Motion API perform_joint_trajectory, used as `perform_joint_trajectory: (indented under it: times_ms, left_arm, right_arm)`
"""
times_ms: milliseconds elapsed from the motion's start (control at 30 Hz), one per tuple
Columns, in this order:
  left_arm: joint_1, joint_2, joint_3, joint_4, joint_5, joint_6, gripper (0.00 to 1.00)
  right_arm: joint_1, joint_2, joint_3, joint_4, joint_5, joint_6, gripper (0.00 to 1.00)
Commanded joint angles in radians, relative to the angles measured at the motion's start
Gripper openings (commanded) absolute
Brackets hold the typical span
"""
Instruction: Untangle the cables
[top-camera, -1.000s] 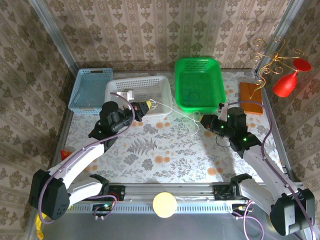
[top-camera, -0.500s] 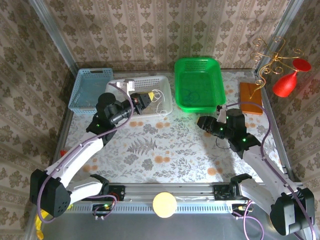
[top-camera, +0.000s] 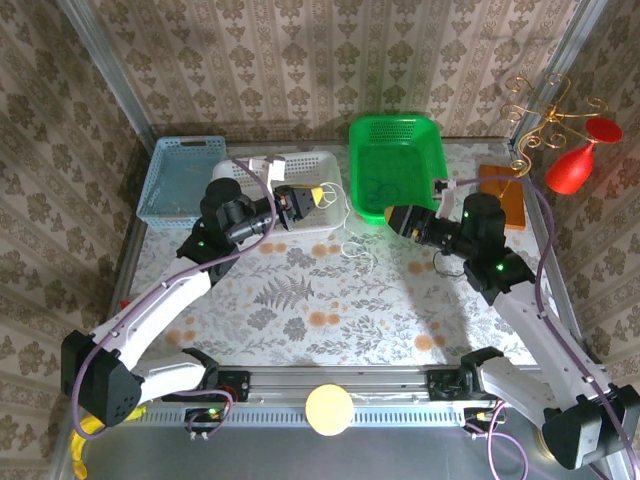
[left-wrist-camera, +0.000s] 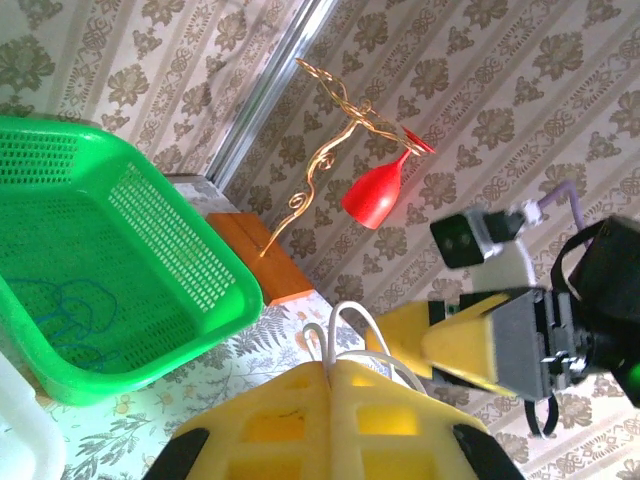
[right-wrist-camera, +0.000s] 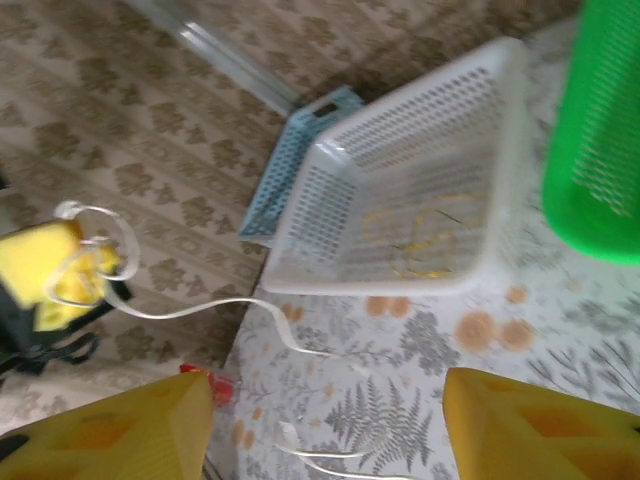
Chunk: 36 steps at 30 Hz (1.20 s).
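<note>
The left gripper (top-camera: 316, 196) sat in the upper middle of the overhead view, over the right part of the white basket (top-camera: 262, 172). Its yellow fingers were pinched together on a loop of the pale cord (top-camera: 352, 246) — in the left wrist view the loop poked out above the closed tips. The cord trailed down to the flowered table (top-camera: 330, 300) and lay in loose curls just below the green basket (top-camera: 400, 140). A dark cord (top-camera: 378, 187) lay coiled inside that basket. The right gripper (top-camera: 392, 216) hovered at the green basket's lower edge — fingers spread wide, holding nothing.
</note>
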Motion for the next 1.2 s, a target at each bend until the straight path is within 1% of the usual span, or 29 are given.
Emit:
perform_joint_trajectory:
  times_ms: [0, 167, 333, 533, 633, 667, 700, 767, 833, 967, 1000, 1100, 1167]
  left_arm:
    - [-0.016, 0.008, 0.054, -0.011, 0.035, 0.029, 0.00]
    - [-0.041, 0.028, 0.075, -0.015, 0.043, 0.036, 0.00]
    - [-0.056, 0.037, 0.098, -0.021, 0.046, 0.038, 0.00]
    - [-0.068, 0.034, 0.113, -0.030, 0.047, 0.041, 0.00]
    - [-0.073, 0.034, 0.115, -0.028, 0.045, 0.041, 0.00]
    - [-0.073, 0.034, 0.114, -0.025, 0.045, 0.040, 0.00]
    - [-0.074, 0.034, 0.112, -0.023, 0.045, 0.038, 0.00]
    - [-0.074, 0.033, 0.102, -0.021, 0.037, 0.040, 0.00]
    - [-0.074, 0.024, 0.087, -0.033, 0.006, 0.056, 0.00]
    - [-0.054, -0.002, 0.029, -0.078, -0.109, 0.093, 0.00]
    - [-0.044, -0.008, 0.012, -0.081, -0.135, 0.090, 0.02]
    - [-0.007, -0.024, -0.051, -0.057, -0.176, 0.063, 0.13]
    - [0.014, -0.028, -0.086, -0.030, -0.174, 0.041, 0.29]
  right_arm:
    - [0.025, 0.041, 0.067, 0.062, -0.103, -0.065, 0.67]
    - [0.089, 0.101, 0.128, 0.101, -0.153, -0.127, 0.70]
    - [0.135, 0.154, 0.153, 0.104, -0.135, -0.171, 0.70]
    - [0.156, 0.210, 0.161, 0.130, -0.121, -0.178, 0.68]
    - [0.162, 0.241, 0.163, 0.154, -0.115, -0.173, 0.65]
    - [0.162, 0.252, 0.162, 0.163, -0.116, -0.168, 0.59]
    - [0.162, 0.257, 0.162, 0.169, -0.113, -0.166, 0.48]
    - [0.162, 0.261, 0.162, 0.162, -0.103, -0.164, 0.21]
    - [0.158, 0.243, 0.158, 0.127, -0.071, -0.177, 0.00]
    - [0.118, 0.166, 0.136, 0.054, 0.007, -0.174, 0.00]
    - [0.104, 0.147, 0.131, 0.040, 0.012, -0.169, 0.00]
    - [0.080, 0.102, 0.142, -0.016, 0.016, -0.171, 0.00]
    - [0.079, 0.096, 0.160, -0.055, 0.011, -0.182, 0.00]
